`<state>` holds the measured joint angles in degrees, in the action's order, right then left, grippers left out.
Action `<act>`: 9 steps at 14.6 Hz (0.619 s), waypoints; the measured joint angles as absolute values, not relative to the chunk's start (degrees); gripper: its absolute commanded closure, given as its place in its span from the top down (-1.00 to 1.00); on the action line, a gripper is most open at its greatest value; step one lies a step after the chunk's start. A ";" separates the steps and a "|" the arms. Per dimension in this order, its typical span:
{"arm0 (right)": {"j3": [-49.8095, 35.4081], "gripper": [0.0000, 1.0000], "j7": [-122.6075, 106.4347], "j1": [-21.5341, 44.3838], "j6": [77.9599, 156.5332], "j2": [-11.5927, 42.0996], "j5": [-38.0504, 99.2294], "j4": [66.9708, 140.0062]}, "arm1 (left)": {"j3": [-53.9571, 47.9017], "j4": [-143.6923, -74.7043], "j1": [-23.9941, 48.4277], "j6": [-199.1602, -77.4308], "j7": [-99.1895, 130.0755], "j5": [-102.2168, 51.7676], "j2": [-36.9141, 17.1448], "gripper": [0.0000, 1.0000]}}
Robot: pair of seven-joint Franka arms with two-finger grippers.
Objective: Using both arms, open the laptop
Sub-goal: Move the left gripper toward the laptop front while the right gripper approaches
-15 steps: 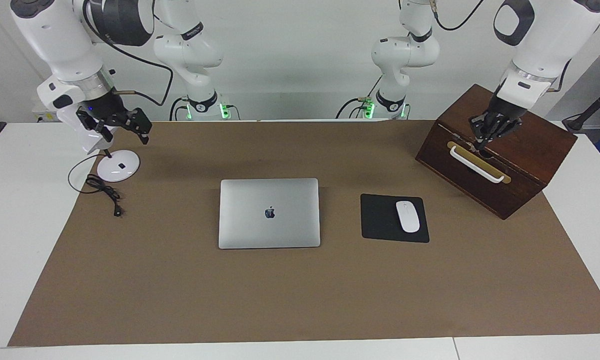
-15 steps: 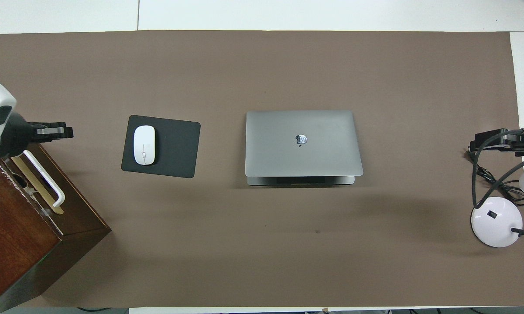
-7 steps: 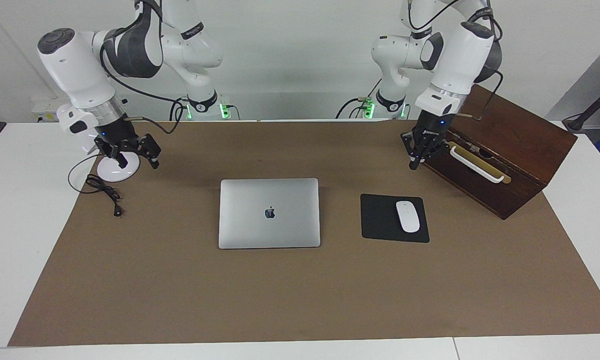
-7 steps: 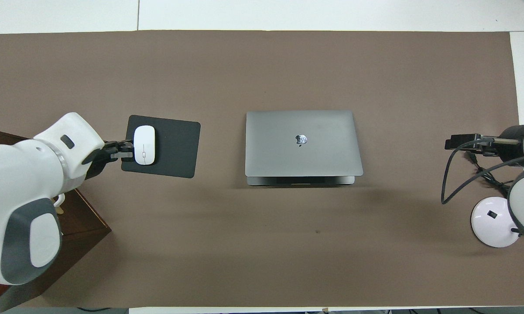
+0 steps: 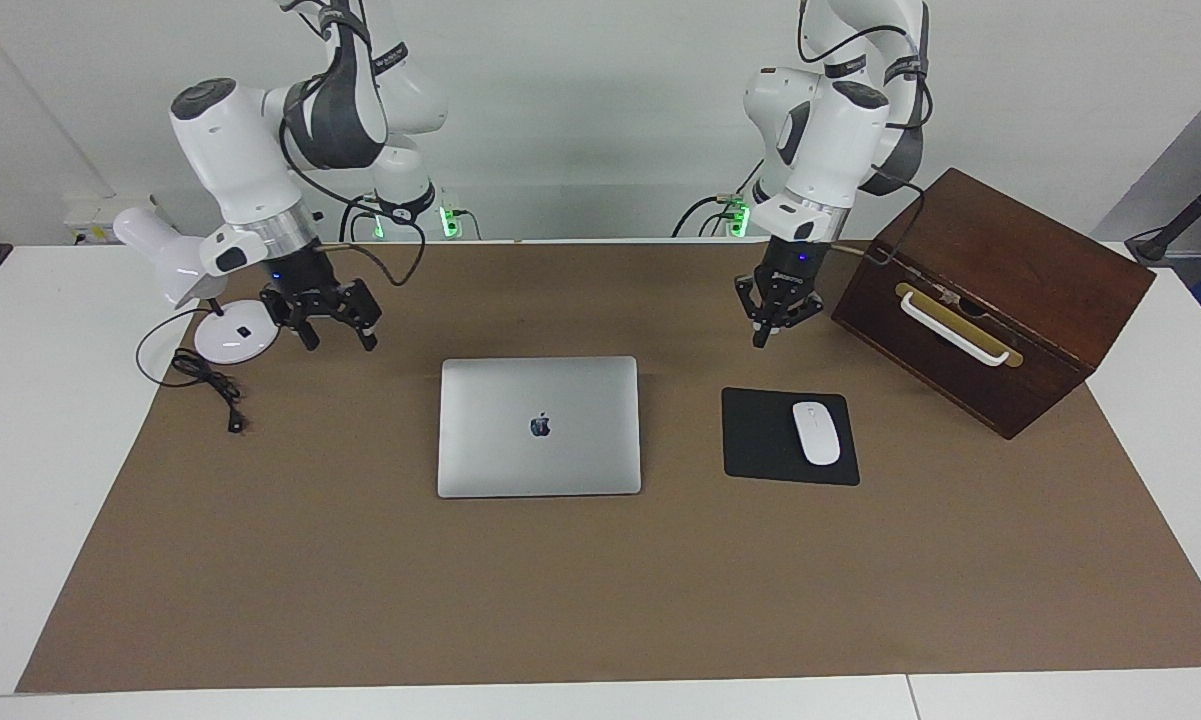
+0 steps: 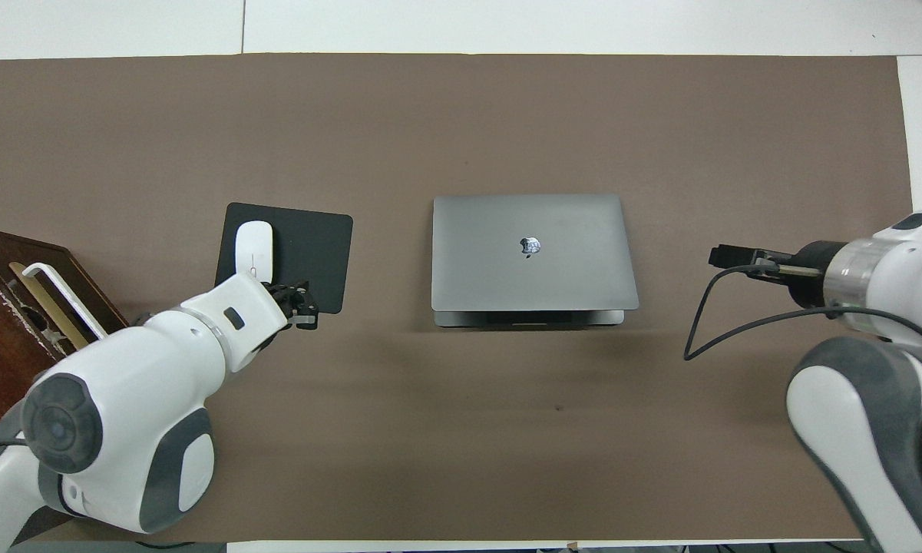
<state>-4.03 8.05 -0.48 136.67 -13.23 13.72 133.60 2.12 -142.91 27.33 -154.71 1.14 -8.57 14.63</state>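
**Laptop closed at centre, both grippers up and holding nothing**

Facing view: laptop (image 5: 539, 427) lies shut, lid up, in the middle of the frame on the brown mat (image 5: 600, 580). At right of centre sits a black mouse pad (image 5: 765, 437) with a white mouse (image 5: 816, 432) on it. A wooden box (image 5: 1000, 300) stands at the right. In the upper left, the right gripper (image 5: 337, 340) hangs over the mat beside the lamp base (image 5: 236, 331), its fingers spread apart and empty. In the upper right of centre, the left gripper (image 5: 763, 338) hangs over the mat above the pad, fingertips pinched together on nothing.

Overhead view: laptop (image 6: 533, 252) sits in the middle of the frame, closed. The left gripper (image 6: 305, 307) shows at lower left, over the pad's (image 6: 307, 246) lower edge, below the mouse (image 6: 253, 246). The right gripper (image 6: 725, 255) enters at the right edge, level with the laptop and apart from it. The box (image 6: 15, 307) fills the left edge.
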 measured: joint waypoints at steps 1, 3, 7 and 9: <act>-4.10 1.00 9.66 1.39 139.18 -14.13 13.73 135.44 | 2.15 -144.72 28.42 -157.69 1.22 -8.57 14.34 -1.00; -4.22 1.00 11.36 4.02 143.23 -15.92 13.73 138.65 | 2.15 -148.21 30.29 -164.43 1.42 -8.58 13.26 -1.00; -4.23 1.00 11.57 6.85 148.87 -18.90 15.94 142.99 | 2.16 -151.44 35.34 -175.06 6.09 -8.58 9.27 -1.00; -4.23 1.00 11.57 8.39 151.15 -19.65 18.62 144.13 | 2.13 -151.62 38.24 -180.01 8.89 -8.58 6.49 -1.00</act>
